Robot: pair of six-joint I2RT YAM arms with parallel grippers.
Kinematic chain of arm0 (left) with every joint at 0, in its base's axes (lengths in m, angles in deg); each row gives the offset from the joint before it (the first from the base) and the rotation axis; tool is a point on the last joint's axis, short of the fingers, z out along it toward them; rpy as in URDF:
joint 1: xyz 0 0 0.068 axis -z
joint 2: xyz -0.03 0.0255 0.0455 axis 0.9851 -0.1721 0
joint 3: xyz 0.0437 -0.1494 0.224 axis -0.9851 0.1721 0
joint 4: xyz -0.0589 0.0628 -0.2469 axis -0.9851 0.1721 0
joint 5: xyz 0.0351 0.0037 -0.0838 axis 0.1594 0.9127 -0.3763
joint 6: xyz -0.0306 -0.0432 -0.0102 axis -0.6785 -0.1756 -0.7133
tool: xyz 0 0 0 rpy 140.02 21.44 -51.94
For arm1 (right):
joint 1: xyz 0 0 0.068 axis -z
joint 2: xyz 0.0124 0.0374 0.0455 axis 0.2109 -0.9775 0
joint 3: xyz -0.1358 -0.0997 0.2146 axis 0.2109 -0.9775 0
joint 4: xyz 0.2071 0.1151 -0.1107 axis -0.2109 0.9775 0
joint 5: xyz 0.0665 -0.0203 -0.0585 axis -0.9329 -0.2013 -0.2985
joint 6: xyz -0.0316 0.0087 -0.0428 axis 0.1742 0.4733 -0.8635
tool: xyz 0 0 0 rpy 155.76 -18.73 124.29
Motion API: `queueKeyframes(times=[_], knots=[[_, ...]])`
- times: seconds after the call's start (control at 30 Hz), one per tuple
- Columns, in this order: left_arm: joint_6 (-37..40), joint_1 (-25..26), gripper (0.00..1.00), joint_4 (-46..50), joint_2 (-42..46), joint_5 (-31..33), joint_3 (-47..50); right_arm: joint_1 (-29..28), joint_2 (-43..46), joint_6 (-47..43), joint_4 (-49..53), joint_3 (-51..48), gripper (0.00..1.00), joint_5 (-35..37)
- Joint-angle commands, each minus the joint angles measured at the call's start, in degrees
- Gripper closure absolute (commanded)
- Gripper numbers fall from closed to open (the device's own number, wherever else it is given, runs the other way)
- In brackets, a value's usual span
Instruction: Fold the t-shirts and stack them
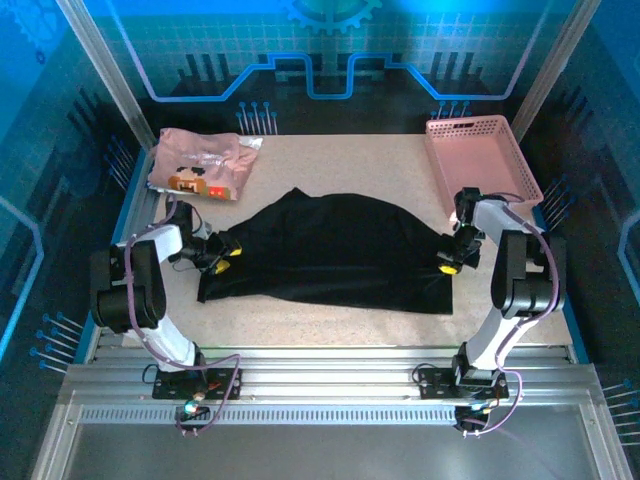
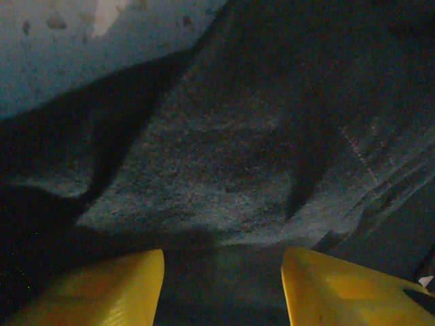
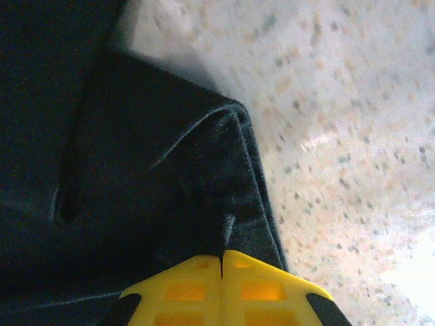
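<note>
Two t-shirts lie on the speckled table (image 1: 350,165). The black t-shirt (image 1: 330,250) is spread wide across the middle, its surface creased and its left edge bunched. The pink t-shirt (image 1: 200,165), with its brown, orange and red print facing up, sits folded near the far left corner, well apart from the black one. A pink mesh basket (image 1: 470,122) stands at the far right corner.

We see the left gripper (image 1: 228,252) low at the black t-shirt's left edge. From the left wrist, its yellow fingers (image 2: 88,288) stand spread, and rumpled dark cloth (image 2: 258,156) lies in front of the gap.

The right gripper (image 1: 448,266) is at the shirt's right edge, near its front corner. From the right wrist, its yellow fingers (image 3: 183,292) are pressed together, pinching a thin ridge of the black cloth (image 3: 136,170) beside bare tabletop (image 3: 353,136).
</note>
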Motion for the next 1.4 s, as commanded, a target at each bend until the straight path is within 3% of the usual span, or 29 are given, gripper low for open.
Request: queueKeyframes(times=[0.0, 0.13, 0.23, 0.37, 0.53, 0.63, 0.77, 0.9, 1.37], knots=[[1.1, -0.9, 0.46, 1.5, -0.7, 3.7, -2.5, 0.6, -0.2, -0.8, -0.8, 2.2, 0.84, 1.0], [0.7, -0.8, 0.40, 4.6, 3.3, 3.9, -5.2, 0.6, 3.4, -1.2, 0.0, 0.7, 0.57, 1.2], [0.3, -0.7, 0.38, 7.2, 7.7, 4.1, -6.9, 0.6, 7.6, -1.5, 0.5, -1.6, 0.45, 0.6], [0.1, -0.6, 0.36, 9.8, 13.5, 6.1, -6.7, 0.1, 15.5, -2.5, 0.0, -5.1, 0.37, -3.5], [3.6, -0.3, 0.35, 12.0, 15.8, 9.7, -3.9, -2.9, 24.0, -2.6, -5.7, -11.5, 0.27, -16.6], [6.5, 0.9, 0.35, 11.4, 13.1, 10.7, -4.2, -7.7, 24.1, -2.4, -9.8, -14.6, 0.23, -20.4], [9.5, 3.6, 0.38, 13.8, 7.4, 17.2, -7.4, -14.7, 21.6, -1.4, -13.2, -14.6, 0.22, -19.9], [10.1, 3.8, 0.45, 12.8, 3.7, 23.7, -8.9, -17.6, 18.8, 0.1, -15.7, -16.3, 0.22, -20.1], [13.0, 4.3, 0.52, 7.6, -3.2, 25.0, -11.8, -23.3, 11.0, 1.5, -18.5, -13.2, 0.22, -20.0]])
